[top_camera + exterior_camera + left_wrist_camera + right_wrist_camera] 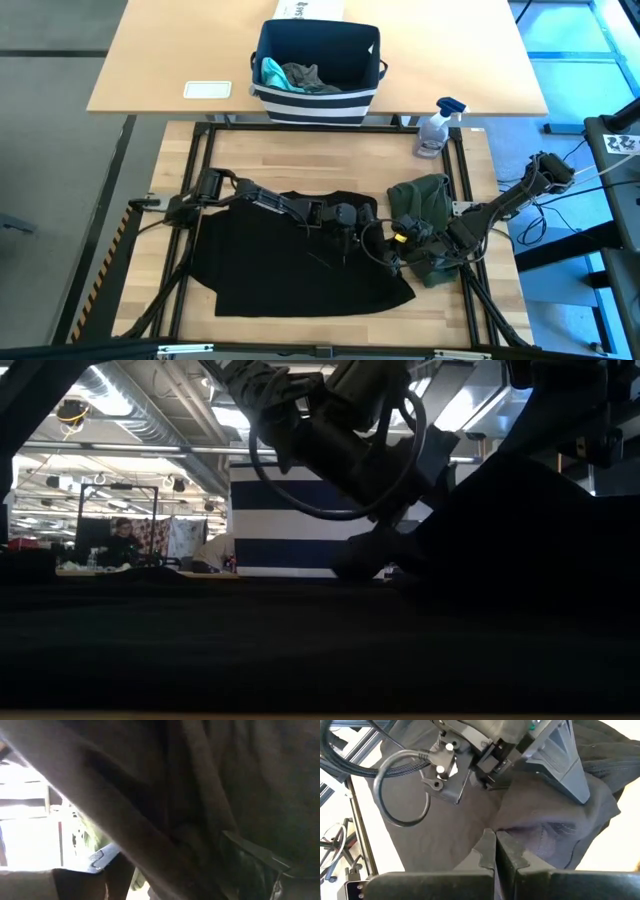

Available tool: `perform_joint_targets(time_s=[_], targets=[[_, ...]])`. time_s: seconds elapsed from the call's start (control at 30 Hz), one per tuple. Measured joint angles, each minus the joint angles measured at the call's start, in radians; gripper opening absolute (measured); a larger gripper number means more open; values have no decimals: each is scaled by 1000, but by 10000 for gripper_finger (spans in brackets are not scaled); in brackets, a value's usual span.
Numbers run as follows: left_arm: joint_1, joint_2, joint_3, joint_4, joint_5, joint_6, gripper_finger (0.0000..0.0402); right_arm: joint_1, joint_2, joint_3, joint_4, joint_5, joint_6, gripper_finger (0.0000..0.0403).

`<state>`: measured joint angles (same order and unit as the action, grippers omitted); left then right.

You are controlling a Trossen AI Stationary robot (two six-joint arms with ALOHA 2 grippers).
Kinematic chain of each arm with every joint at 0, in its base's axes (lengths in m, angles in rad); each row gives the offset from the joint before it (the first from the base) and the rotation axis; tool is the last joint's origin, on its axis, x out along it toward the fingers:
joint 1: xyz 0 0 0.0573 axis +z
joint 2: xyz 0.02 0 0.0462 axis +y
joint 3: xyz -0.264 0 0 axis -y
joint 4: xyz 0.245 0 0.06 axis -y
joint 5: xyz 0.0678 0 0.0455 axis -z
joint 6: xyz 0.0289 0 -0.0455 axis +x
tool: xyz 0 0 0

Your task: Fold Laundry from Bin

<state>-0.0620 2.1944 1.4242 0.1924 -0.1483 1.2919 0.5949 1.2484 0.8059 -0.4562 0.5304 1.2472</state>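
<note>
From above, the black shirt [300, 265] is lying flat on the table [250, 160], in front of the blue bin [318, 60]. The left gripper [345, 235] is held low above the table, fingers partly open. The right gripper [395, 250] is held up beside the green cloth [422, 200].

From low down, the bin [290, 520] is showing behind the shirt [300, 650].

In the right wrist view, the right gripper [495, 852] has its fingers shut, well above the table.

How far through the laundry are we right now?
Early. The black T-shirt lies spread on the table, unfolded, with both the left gripper and right gripper at its right edge. The olive-green piece sits bunched beside it. The bin still holds garments.
</note>
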Motion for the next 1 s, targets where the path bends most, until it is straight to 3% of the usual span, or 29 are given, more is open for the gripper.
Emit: perform_joint_targets(time_s=[0.3, 0.63, 0.83, 1.0], targets=[[-58, 0, 0, -55, 15, 0, 270, 0, 0, 0, -1, -11, 0, 0], [-35, -1, 0, -24, -63, -49, 270, 0, 0, 0, 5, -11, 0, 0], [-18, 9, 2, -23, -9, -76, 270, 0, 0, 0, 9, -11, 0, 0], [-30, 33, 1, -20, -22, -24, 235, 0, 0, 0, 13, -12, 0, 0]])
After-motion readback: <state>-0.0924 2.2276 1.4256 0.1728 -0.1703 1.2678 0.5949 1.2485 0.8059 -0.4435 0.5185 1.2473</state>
